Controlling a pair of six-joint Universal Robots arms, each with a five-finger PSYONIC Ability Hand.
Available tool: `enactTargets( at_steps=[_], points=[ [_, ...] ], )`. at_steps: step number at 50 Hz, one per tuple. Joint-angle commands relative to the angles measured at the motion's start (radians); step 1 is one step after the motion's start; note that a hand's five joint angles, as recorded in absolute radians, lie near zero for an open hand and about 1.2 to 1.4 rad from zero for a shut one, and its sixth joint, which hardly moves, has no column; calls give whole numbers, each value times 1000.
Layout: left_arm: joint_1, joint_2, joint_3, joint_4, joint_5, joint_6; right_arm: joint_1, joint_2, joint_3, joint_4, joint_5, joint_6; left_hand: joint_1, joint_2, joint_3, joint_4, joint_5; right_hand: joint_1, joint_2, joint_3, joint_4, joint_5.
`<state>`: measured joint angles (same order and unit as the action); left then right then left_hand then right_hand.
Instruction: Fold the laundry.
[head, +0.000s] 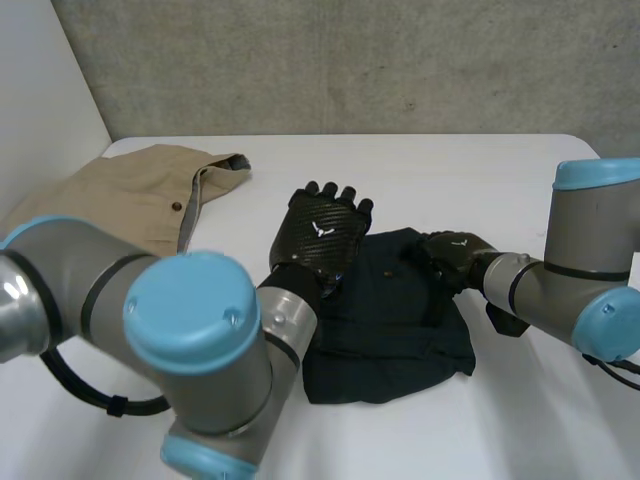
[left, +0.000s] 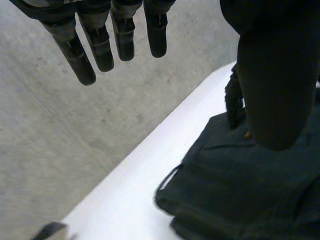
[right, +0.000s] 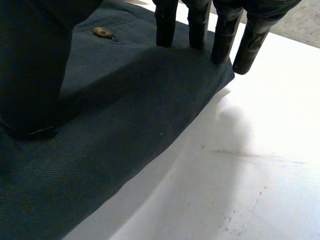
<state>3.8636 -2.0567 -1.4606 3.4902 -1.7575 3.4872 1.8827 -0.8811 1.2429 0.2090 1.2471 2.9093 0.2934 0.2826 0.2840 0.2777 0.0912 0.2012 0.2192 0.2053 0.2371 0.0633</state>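
**Edges and room.** The surface (head: 450, 170) is white and smooth, with rounded far corners against a rough grey wall (head: 350, 60). Bare surface runs along the far edge and along the near right, beside the dark blue garment (head: 395, 330). A tan garment (head: 120, 195) takes up the far left corner, well apart from both hands.

**Materials and shapes.** The dark blue garment is a fine woven cloth, folded into a flat, roughly square shape near mid-surface. It has a folded edge on its right side and one brown button (right: 103, 32). In the left wrist view a thin loop stands out from its edge. The tan garment lies flat, and its grey-lined opening shows a dark button.

**Left hand** (head: 320, 235). It is black with a woven-pattern back and is raised over the dark blue garment's far left part. The fingers (left: 100, 42) are straight and slightly spread, clear of the cloth, and they hold nothing.

**Right hand** (head: 455, 255). It sits at the garment's far right edge. The fingers are straight, and the fingertips (right: 165, 32) are down on the cloth just inside the folded edge (the outermost one is at the very edge). The thumb rests on the cloth further in, and nothing is pinched.
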Motion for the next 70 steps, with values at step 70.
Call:
enactTargets(
  at_steps=[70],
  points=[
    [158,162,43,-310,256,-241,-42,-242,546,-321,40,317,-74,-63,-65,-58,-46,-27,-45,-31,-63,-63]
  ],
)
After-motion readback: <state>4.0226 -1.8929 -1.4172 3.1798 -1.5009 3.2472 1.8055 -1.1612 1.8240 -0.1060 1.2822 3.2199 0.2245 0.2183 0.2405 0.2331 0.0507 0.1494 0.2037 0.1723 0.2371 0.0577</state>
